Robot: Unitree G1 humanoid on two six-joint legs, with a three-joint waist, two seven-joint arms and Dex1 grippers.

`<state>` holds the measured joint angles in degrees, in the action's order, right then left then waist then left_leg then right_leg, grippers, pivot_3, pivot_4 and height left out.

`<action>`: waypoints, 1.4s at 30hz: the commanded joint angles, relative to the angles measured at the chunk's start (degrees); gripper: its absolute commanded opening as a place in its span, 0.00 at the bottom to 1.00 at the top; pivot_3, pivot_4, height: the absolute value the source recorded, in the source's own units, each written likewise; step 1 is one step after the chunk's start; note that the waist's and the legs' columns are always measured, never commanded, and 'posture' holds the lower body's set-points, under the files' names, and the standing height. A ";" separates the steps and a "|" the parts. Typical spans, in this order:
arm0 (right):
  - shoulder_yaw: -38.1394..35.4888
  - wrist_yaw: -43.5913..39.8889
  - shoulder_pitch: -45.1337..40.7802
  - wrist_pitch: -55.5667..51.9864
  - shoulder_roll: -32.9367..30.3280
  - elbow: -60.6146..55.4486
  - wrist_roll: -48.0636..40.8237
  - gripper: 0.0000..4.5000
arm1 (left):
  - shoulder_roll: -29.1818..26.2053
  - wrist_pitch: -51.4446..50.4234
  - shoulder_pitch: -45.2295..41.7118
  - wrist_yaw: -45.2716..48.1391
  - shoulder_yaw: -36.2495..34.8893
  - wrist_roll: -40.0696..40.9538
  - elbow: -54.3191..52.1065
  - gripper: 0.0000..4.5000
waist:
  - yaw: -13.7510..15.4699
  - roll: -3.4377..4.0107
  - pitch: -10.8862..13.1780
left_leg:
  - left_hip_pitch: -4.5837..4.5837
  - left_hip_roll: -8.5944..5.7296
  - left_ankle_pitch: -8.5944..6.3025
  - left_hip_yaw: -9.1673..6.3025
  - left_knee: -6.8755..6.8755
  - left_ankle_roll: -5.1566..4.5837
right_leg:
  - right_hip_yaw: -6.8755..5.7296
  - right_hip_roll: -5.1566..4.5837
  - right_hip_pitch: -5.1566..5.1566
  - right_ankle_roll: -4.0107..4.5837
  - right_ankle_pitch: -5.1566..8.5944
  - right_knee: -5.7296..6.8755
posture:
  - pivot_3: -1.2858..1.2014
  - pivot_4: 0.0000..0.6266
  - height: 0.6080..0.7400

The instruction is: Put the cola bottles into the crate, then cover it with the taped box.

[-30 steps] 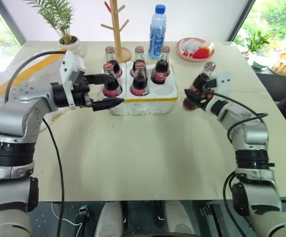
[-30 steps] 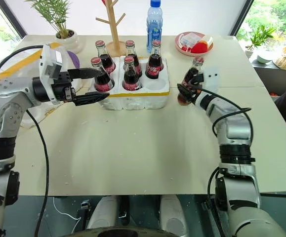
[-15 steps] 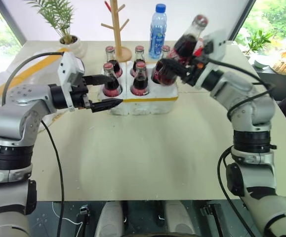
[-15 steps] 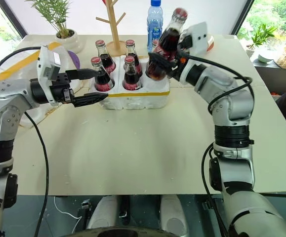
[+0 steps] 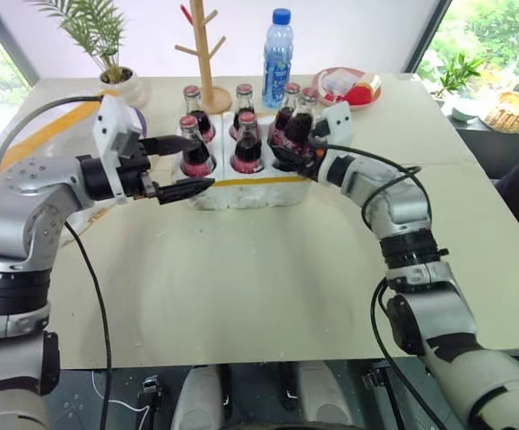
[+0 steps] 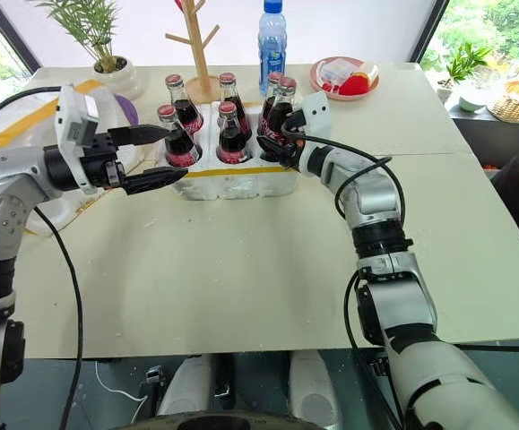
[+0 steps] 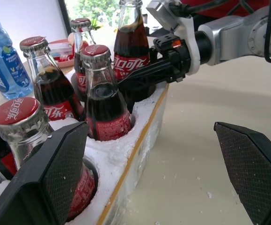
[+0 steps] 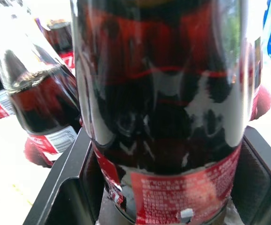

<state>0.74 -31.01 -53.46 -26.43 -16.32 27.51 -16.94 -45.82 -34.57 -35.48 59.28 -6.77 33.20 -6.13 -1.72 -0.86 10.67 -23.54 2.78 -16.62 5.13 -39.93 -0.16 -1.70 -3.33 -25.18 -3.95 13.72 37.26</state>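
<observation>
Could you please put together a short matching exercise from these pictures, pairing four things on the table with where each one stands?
Things:
1. water bottle
2. crate
3. potted plant
4. red plate

Places:
A. far left corner of the table
B. far edge, behind the crate, beside the wooden peg stand
C. middle of the table, between the left gripper and the right gripper
D. far side, to the right of the water bottle

Pairs: 1-B, 2-C, 3-A, 4-D
</observation>
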 commanded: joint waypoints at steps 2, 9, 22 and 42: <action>-1.19 -2.98 -0.63 -2.46 -1.33 -5.52 -1.58 0.99 | -4.50 -1.66 2.34 0.72 -5.50 2.11 -3.89 1.00 | -0.35 0.01 0.00 | 0.01 0.02 0.00 -0.02 0.03 0.00 | 0.00 0.00 0.00 0.01 0.01 0.02 | 0.52 0.24 1.00; -6.25 -10.95 5.40 -19.68 -12.66 -29.88 -13.32 0.99 | -13.95 -7.87 13.20 2.80 -19.20 7.14 -9.15 1.00 | -0.02 0.02 0.01 | -0.26 0.08 0.01 -0.02 0.34 0.01 | -0.02 -0.15 -0.27 0.00 0.02 -0.09 | 0.52 0.24 1.00; -14.40 -23.04 4.27 -29.75 -28.21 -40.96 -29.91 0.99 | -38.59 12.31 36.58 24.55 -38.75 -15.01 29.63 1.00 | 0.56 0.01 0.03 | 0.24 0.05 0.03 0.54 0.77 0.08 | -0.03 -0.09 -0.32 0.42 0.27 -0.08 | 0.52 0.24 1.00; -13.77 -26.82 8.99 -28.73 -31.39 -46.44 -35.60 0.99 | -28.66 33.73 -24.86 22.45 12.07 -45.62 77.09 1.00 | 0.68 -0.53 -0.10 | 0.06 -0.02 -0.02 0.78 0.71 -0.02 | -0.01 -0.19 -0.39 0.24 0.17 -0.13 | 0.52 0.24 1.00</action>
<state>-10.54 -57.77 -44.06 -54.93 -46.78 -16.59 -50.44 -73.58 -1.57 -59.11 82.08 4.83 -11.04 69.87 -1.04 -1.40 10.57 -23.49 2.78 -16.64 5.90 -39.22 -0.18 -1.72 -3.51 -25.56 -3.71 13.89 37.13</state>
